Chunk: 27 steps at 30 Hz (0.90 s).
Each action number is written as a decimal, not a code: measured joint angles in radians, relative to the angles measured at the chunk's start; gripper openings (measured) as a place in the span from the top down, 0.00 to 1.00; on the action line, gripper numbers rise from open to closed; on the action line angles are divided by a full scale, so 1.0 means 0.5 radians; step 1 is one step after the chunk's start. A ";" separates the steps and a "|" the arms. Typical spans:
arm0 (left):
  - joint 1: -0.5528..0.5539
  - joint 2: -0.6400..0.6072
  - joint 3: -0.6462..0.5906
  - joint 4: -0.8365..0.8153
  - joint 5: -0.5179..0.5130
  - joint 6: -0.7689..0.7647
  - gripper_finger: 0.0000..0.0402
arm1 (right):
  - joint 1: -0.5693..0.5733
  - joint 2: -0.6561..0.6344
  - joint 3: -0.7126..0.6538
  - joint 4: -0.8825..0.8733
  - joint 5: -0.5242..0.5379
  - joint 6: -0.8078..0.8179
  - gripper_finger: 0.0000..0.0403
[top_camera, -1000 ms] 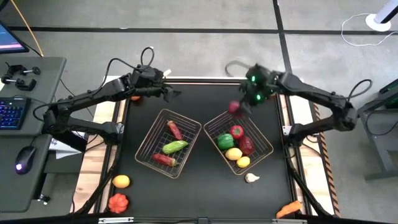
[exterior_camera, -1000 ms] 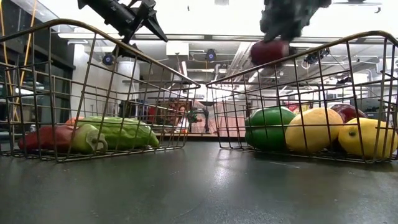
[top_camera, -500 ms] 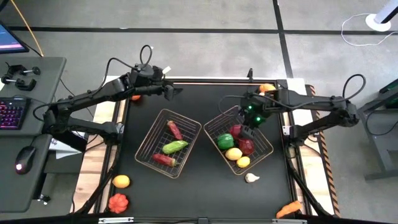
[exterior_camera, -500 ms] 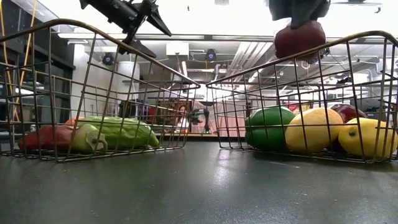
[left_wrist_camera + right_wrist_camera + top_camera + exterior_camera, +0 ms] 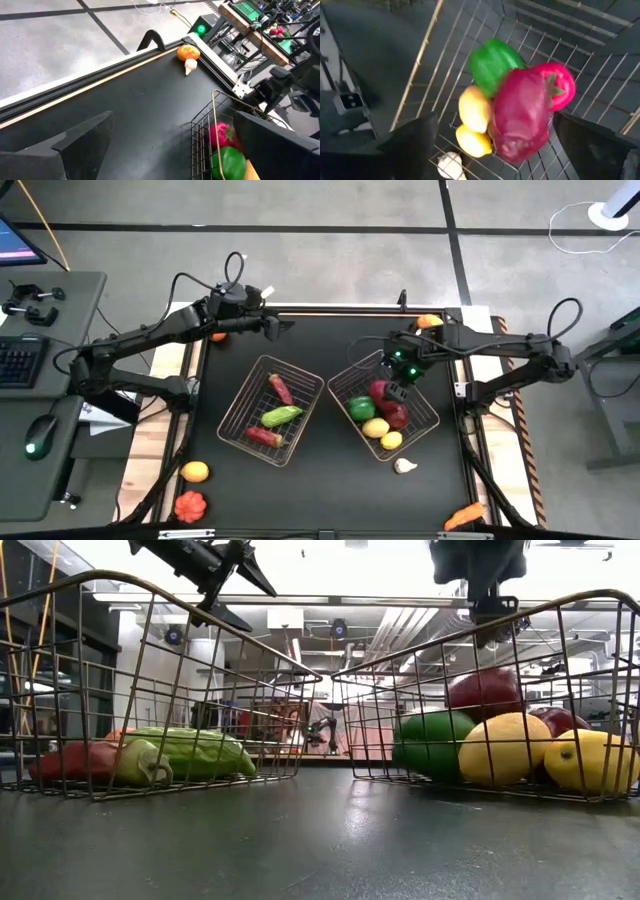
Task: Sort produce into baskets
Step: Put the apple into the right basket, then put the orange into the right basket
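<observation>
Two copper wire baskets stand mid-table. The left basket (image 5: 300, 375) holds a red chili (image 5: 281, 389), a green vegetable (image 5: 282, 416) and a red one (image 5: 263, 436). In the right basket (image 5: 352, 370), a dark red fruit (image 5: 520, 117) lies on a green pepper (image 5: 492, 62), a red tomato (image 5: 562, 85) and two yellow lemons (image 5: 472, 107). My right gripper (image 5: 394, 388) hangs open just above this pile, touching nothing. My left gripper (image 5: 282, 326) is open in the air near the table's far edge, beyond the left basket.
Loose produce lies around: a yellow-orange fruit (image 5: 195, 471) and a red one (image 5: 190, 505) at the near left, white garlic (image 5: 405, 466) and a carrot (image 5: 463, 517) at the near right, an orange piece (image 5: 188, 52) and garlic (image 5: 190, 65) at the far right corner.
My right gripper has come from the table's far edge toward the near side, over the right basket, tipping further down with the dark red fruit. It has then let go, and the fruit has dropped onto the produce in that basket.
</observation>
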<state>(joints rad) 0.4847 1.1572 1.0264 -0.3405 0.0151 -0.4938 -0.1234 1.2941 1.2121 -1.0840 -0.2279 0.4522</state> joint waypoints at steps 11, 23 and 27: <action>0.231 0.032 0.263 -0.248 0.111 -0.002 0.00 | -0.145 0.084 0.049 0.102 0.024 -0.144 0.05; 0.997 0.732 0.680 -1.735 -0.298 0.261 0.00 | -0.444 0.083 0.144 0.657 0.180 -0.346 0.05; 1.070 0.954 0.680 -1.765 -0.509 0.321 0.00 | -0.505 0.083 0.144 0.700 0.186 -0.346 0.05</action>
<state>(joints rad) 1.0198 1.6340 1.3663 -1.2228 -0.2393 -0.3333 -0.3758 1.3357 1.2842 -0.7338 -0.1349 0.2790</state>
